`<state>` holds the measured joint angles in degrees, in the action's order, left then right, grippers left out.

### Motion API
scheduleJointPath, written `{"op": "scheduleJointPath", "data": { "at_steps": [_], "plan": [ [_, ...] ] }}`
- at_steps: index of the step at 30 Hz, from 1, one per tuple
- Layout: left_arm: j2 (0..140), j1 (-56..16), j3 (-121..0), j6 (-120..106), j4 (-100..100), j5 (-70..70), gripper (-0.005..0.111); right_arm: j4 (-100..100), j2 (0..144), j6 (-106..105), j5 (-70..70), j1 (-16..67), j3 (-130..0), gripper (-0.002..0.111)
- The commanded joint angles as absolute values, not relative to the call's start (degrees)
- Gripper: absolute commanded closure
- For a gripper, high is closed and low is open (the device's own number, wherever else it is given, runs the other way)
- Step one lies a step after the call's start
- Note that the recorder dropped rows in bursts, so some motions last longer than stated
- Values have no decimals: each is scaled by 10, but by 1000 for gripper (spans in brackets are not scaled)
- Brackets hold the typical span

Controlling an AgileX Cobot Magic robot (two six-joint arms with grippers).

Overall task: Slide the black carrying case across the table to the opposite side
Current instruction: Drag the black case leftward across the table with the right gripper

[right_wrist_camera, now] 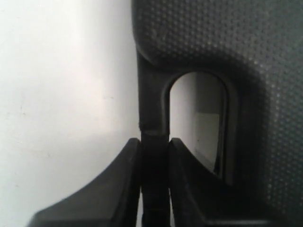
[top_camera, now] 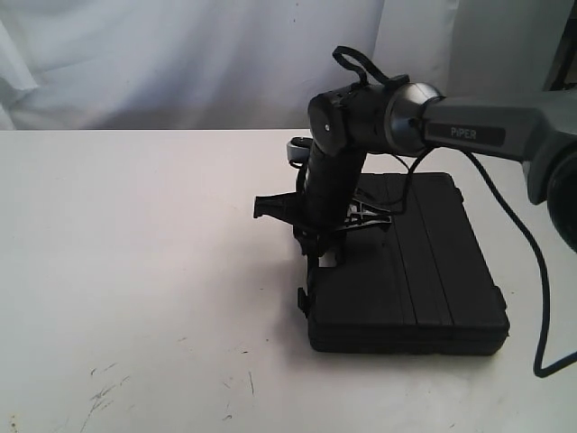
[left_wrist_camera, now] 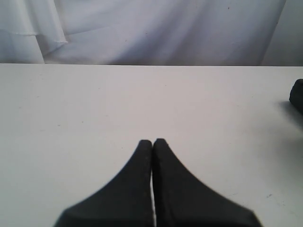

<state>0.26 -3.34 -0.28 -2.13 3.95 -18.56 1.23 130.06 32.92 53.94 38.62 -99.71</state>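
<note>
The black carrying case (top_camera: pixel 424 271) lies flat on the white table (top_camera: pixel 135 271), right of centre. Its handle (right_wrist_camera: pixel 154 109) runs along the case's left edge. My right gripper (right_wrist_camera: pixel 155 142) points down over that edge and is shut on the handle bar, one finger on each side. In the exterior view it shows at the case's left side (top_camera: pixel 315 262). My left gripper (left_wrist_camera: pixel 152 142) is shut with nothing between its fingers, hovering over bare table; a corner of the case (left_wrist_camera: pixel 297 94) shows at the right edge of its view. The left arm is out of the exterior view.
A white cloth backdrop (top_camera: pixel 180 54) hangs behind the table. Dark scuff marks (top_camera: pixel 104 392) lie near the front left edge. The right arm's black cable (top_camera: pixel 532 271) loops down past the case's right side.
</note>
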Motion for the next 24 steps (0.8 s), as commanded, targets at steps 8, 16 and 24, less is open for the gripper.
{"op": "scheduleJointPath", "data": {
  "at_steps": [8, 16, 24],
  "plan": [
    [0, -33, 0, -20, 39, -182, 107, 56, 1300, 347, 476, 431, -999, 108],
    [0, -33, 0, -21, 39, -182, 107, 82, 1301, 362, 447, 448, -999, 108],
    [0, -33, 0, -21, 39, -182, 107, 102, 1302, 373, 418, 465, -999, 108]
  ]
}}
